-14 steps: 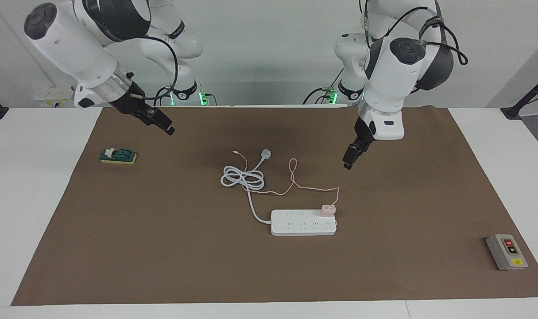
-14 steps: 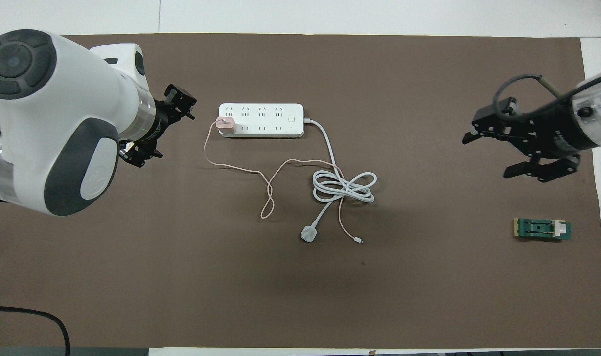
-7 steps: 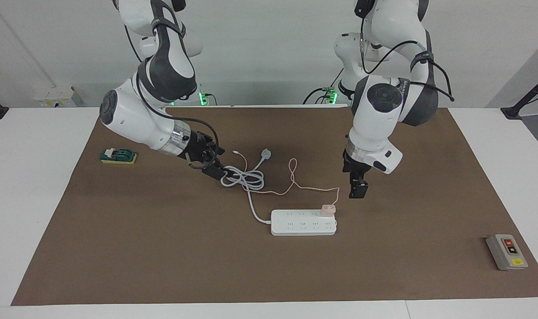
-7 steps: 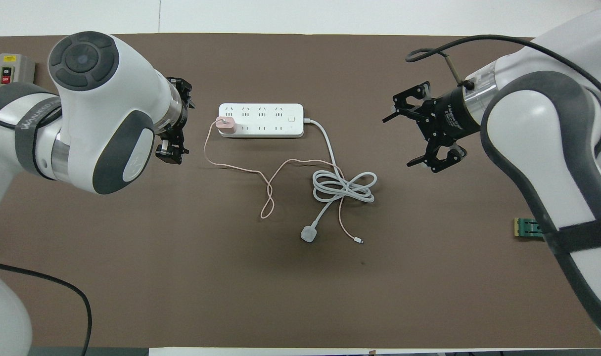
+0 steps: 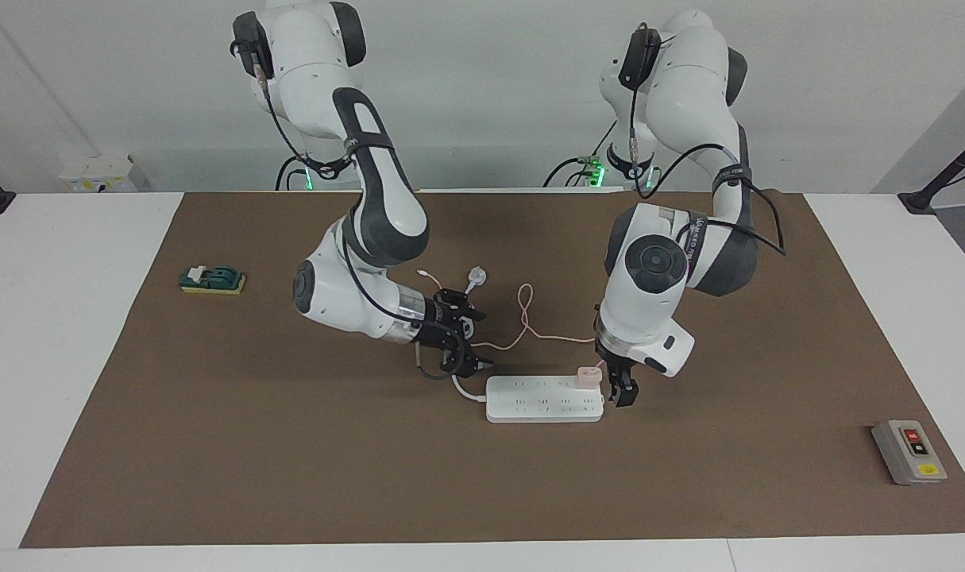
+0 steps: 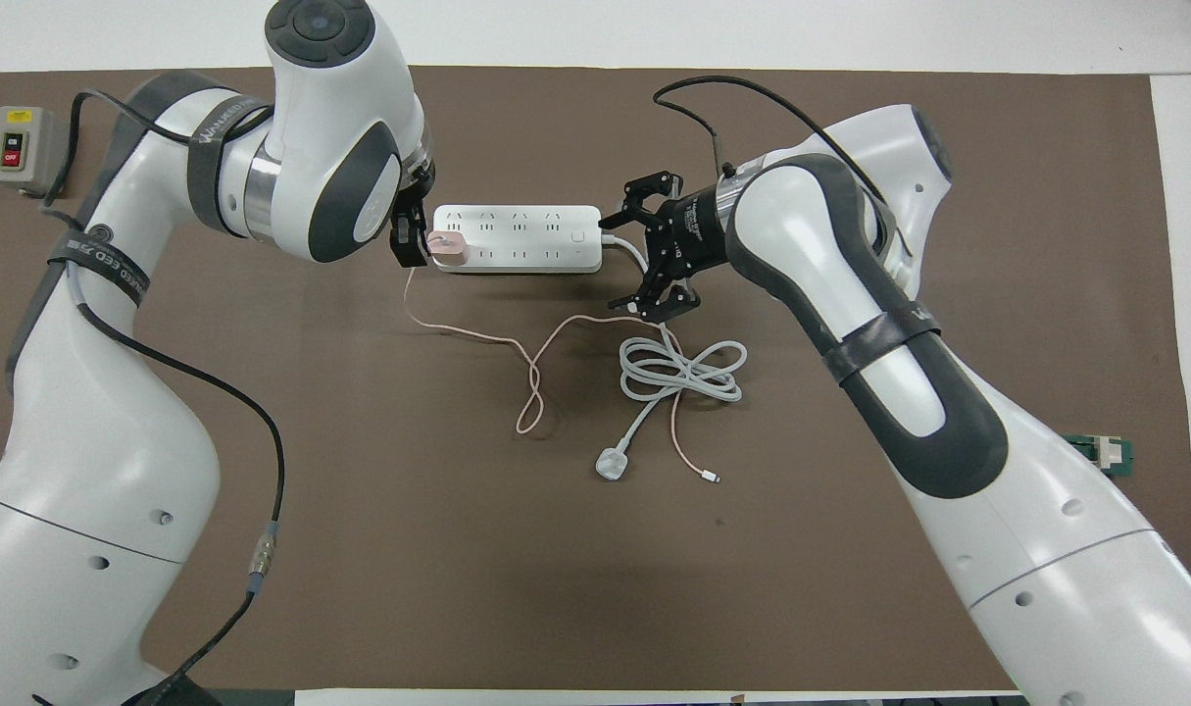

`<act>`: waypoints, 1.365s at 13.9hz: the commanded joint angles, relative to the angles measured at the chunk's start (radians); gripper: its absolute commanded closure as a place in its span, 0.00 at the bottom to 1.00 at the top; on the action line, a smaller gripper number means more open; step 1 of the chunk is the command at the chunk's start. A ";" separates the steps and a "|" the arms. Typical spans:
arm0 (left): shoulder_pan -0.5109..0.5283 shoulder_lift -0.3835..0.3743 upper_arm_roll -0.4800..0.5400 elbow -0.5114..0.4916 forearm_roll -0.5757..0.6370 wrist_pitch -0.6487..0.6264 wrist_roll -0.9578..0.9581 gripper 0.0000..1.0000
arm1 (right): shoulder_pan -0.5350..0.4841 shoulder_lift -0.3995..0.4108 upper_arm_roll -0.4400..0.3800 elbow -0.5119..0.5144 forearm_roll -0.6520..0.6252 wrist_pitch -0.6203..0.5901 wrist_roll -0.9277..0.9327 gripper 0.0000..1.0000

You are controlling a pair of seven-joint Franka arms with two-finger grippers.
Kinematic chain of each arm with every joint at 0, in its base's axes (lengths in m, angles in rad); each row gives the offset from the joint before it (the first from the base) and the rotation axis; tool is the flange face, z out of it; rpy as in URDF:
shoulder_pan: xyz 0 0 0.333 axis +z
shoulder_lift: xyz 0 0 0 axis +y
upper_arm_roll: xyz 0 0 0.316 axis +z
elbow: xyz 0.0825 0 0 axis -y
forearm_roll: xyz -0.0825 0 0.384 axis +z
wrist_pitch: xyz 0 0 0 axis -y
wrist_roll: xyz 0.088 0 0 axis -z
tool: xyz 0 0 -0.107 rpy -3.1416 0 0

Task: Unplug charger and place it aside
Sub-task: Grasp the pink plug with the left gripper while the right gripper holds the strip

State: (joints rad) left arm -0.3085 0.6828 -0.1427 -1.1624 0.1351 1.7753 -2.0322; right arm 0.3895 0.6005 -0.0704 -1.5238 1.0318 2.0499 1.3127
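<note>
The charger (image 5: 588,374) sits plugged into the power strip (image 5: 544,400); the left gripper (image 5: 619,391), fingers wide open, stands beside it; the right gripper (image 5: 466,343) is spread apart.

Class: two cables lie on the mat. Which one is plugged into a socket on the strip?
The thin pink cable: its cube charger sits in the power strip; the thick white cord's round plug lies loose.

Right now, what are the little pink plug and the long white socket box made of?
The charger looks like smooth matte pink plastic, with no shine or seams. The power strip looks like hard white plastic, slightly glossy, with moulded socket holes. Both are guesses from looks.
</note>
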 commanded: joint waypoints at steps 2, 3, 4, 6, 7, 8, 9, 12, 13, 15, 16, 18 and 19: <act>-0.012 0.000 0.014 0.009 -0.029 -0.001 -0.019 0.04 | 0.023 0.151 -0.003 0.146 0.024 0.004 0.028 0.00; -0.012 -0.006 0.014 -0.017 -0.035 0.028 -0.022 0.04 | 0.028 0.163 -0.003 0.168 0.019 0.000 0.025 0.00; -0.012 -0.026 0.014 -0.063 -0.038 0.068 -0.023 0.04 | 0.022 0.168 -0.003 0.169 0.002 -0.008 0.017 0.00; -0.014 -0.049 0.014 -0.120 -0.038 0.098 -0.028 0.04 | 0.029 0.177 -0.003 0.177 -0.024 0.001 0.008 0.00; -0.014 -0.049 0.014 -0.120 -0.038 0.096 -0.032 0.04 | 0.031 0.183 -0.003 0.180 -0.033 0.007 -0.003 0.00; -0.014 -0.051 0.014 -0.123 -0.046 0.098 -0.032 0.04 | 0.031 0.194 -0.003 0.195 -0.035 0.015 -0.018 0.00; -0.014 -0.052 0.014 -0.132 -0.046 0.098 -0.032 0.04 | 0.031 0.211 -0.003 0.221 -0.039 0.022 -0.023 0.00; -0.014 -0.078 0.014 -0.192 -0.045 0.142 -0.032 0.04 | 0.032 0.252 -0.005 0.266 -0.042 0.052 -0.026 0.00; -0.012 -0.081 0.014 -0.209 -0.043 0.153 -0.032 0.05 | 0.032 0.263 -0.005 0.267 -0.042 0.073 -0.026 0.00; -0.011 -0.085 0.014 -0.223 -0.040 0.168 -0.031 0.08 | 0.032 0.286 -0.003 0.301 -0.041 0.085 -0.024 0.00; -0.011 -0.089 0.014 -0.229 -0.040 0.185 -0.028 0.08 | 0.032 0.288 -0.003 0.303 -0.041 0.090 -0.024 0.00; -0.012 -0.104 0.014 -0.270 -0.034 0.208 -0.022 0.08 | 0.034 0.301 -0.005 0.304 -0.042 0.096 -0.026 0.00; -0.012 -0.108 0.014 -0.284 -0.032 0.216 -0.017 0.08 | 0.034 0.314 -0.006 0.339 -0.042 0.084 -0.024 0.00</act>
State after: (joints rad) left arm -0.3107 0.6280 -0.1437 -1.3604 0.1048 1.9482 -2.0501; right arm 0.4218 0.8648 -0.0743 -1.2498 1.0006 2.1279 1.2990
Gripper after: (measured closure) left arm 0.079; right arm 0.000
